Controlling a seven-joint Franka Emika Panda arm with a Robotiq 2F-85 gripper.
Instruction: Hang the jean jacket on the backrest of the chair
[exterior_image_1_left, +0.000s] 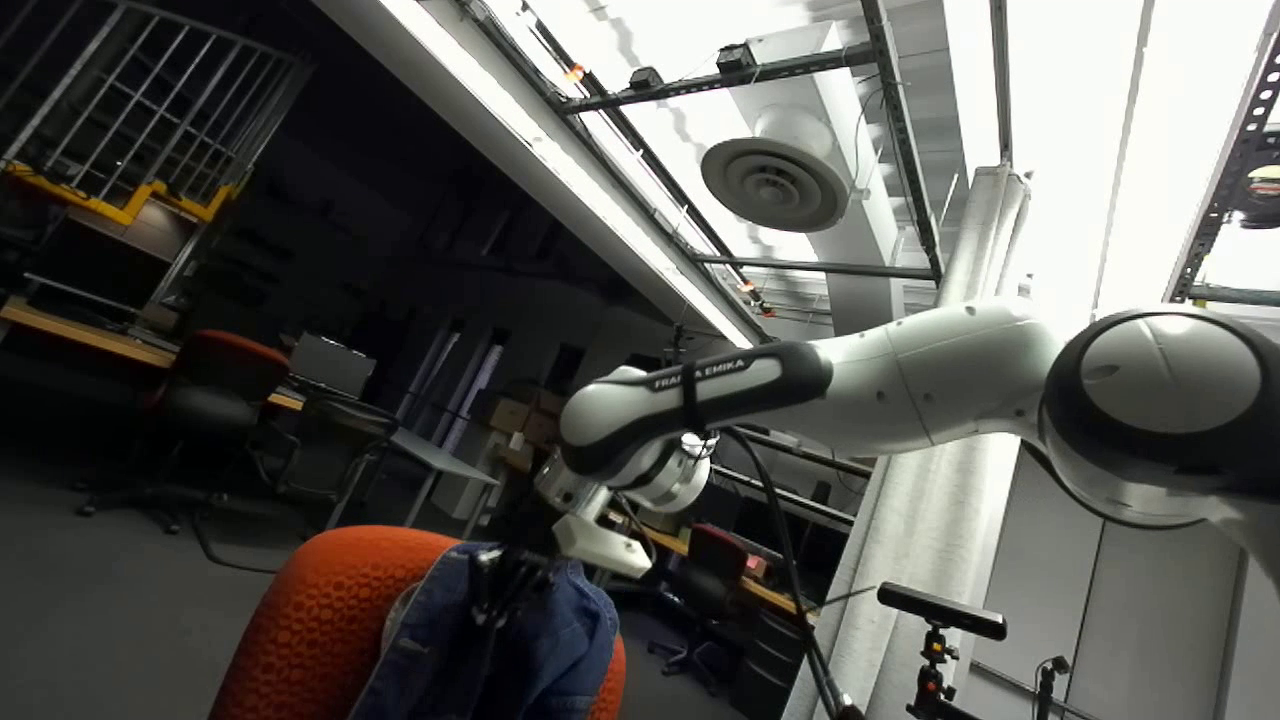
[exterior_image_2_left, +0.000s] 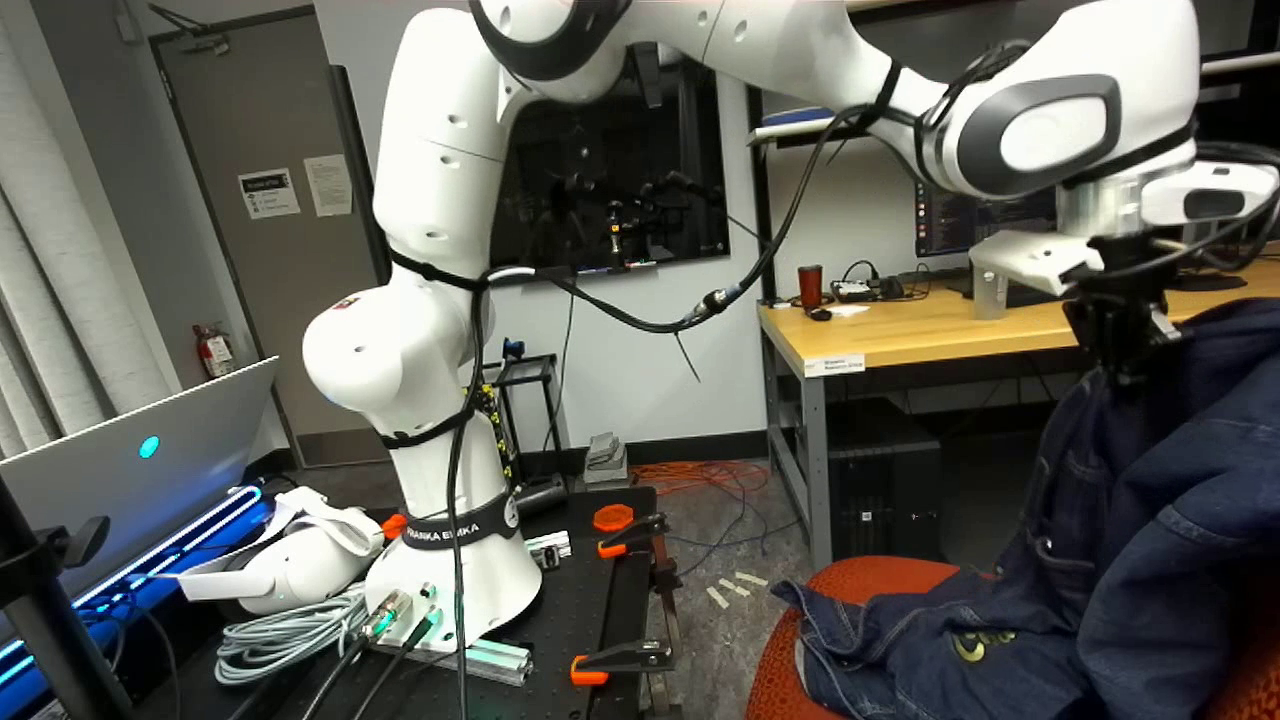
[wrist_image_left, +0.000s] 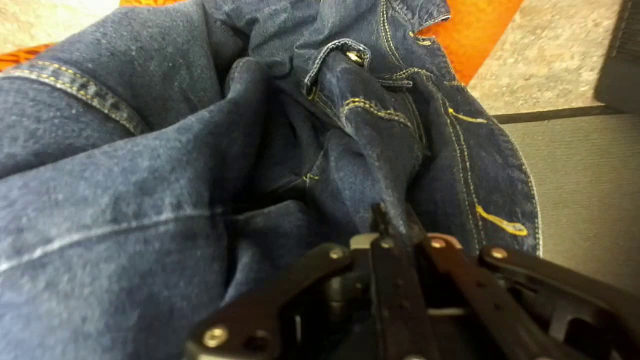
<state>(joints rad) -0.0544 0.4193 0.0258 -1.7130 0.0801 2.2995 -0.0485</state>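
Showing yellow stitching (wrist_image_left: 376, 107), the blue jacket (wrist_image_left: 210, 170) bunches.

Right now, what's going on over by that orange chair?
The robot arm has its gripper closed on a fold of the jean jacket. The jacket covers part of the backrest, and some of it lies on the seat. It hasn't been let go yet, and I can't tell whether it is hooked over the top.

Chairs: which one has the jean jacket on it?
The bright orange chair in the foreground of an exterior view; the jean jacket lies over it. The darker chairs farther back show no jacket.
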